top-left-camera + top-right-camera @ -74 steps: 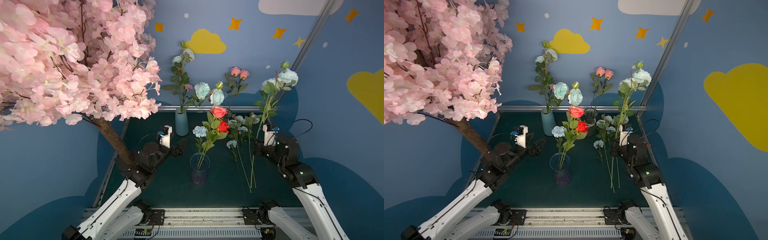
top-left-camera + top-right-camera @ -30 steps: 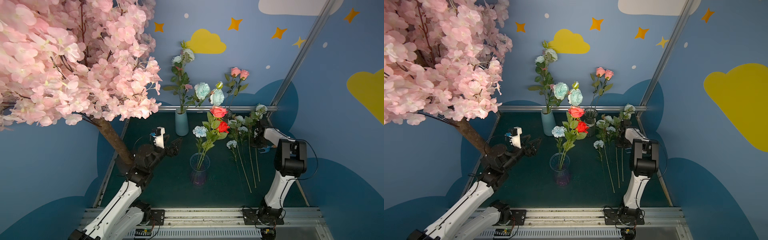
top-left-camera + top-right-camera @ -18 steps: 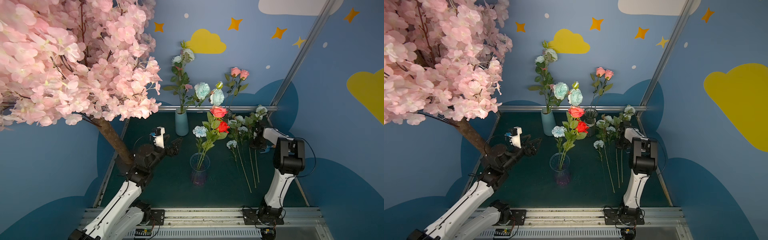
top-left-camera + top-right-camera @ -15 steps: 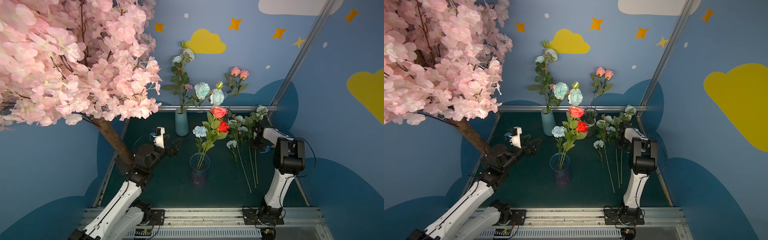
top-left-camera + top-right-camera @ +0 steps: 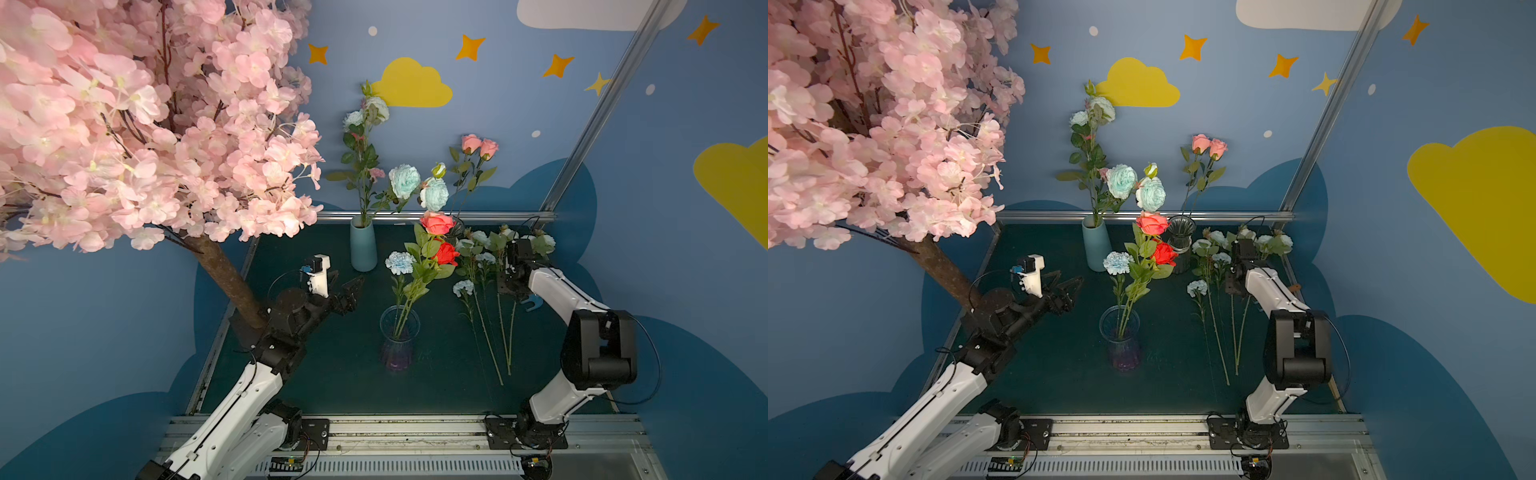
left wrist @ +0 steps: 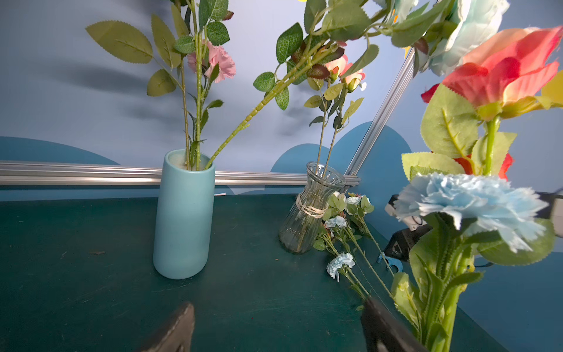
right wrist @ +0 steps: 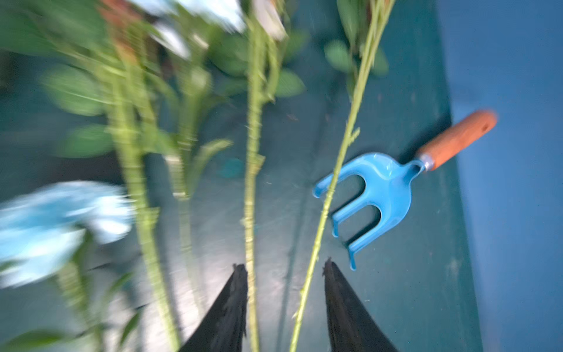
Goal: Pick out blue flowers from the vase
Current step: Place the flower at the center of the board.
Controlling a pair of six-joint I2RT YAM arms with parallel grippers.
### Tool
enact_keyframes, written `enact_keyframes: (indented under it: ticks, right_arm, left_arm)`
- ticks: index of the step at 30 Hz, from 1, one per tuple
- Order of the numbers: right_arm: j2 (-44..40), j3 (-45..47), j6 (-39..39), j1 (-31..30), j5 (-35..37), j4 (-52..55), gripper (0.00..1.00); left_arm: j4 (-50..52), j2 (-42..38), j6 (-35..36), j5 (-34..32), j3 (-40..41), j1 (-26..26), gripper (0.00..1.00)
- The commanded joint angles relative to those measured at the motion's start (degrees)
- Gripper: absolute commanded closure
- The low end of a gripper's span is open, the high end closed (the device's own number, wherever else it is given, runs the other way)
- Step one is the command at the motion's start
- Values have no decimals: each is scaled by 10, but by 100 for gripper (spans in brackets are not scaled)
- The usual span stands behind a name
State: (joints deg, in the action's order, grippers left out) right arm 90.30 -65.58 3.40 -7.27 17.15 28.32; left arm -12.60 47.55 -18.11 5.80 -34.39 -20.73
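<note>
Blue flowers lie on the dark green bench; one blue carnation stands in the glass vase, amid blue walls painted with clouds. The right arm stretches low over the laid stems, jaws spread astride two; the left arm hovers near the vase, jaws wide apart.

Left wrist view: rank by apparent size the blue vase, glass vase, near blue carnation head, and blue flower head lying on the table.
1. blue vase and near carnation head: alike, unranked; the carnation is close to the camera.
2. glass vase.
3. flower head on the table.
</note>
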Motion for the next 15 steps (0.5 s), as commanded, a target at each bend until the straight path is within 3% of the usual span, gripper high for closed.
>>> enact_keyframes:
  ticks: [1,5,15]
  right_arm:
    - [-65,52,1,-18,3,-79,55]
    - [-88,117,22,23,-11,-169,52]
    - [34,38,83,164,-136,-152,49]
  left_arm:
    - [12,-6,13,-4,-20,2,14]
    - [14,-3,13,-5,-24,2,14]
    - [-7,11,3,7,-21,2,15]
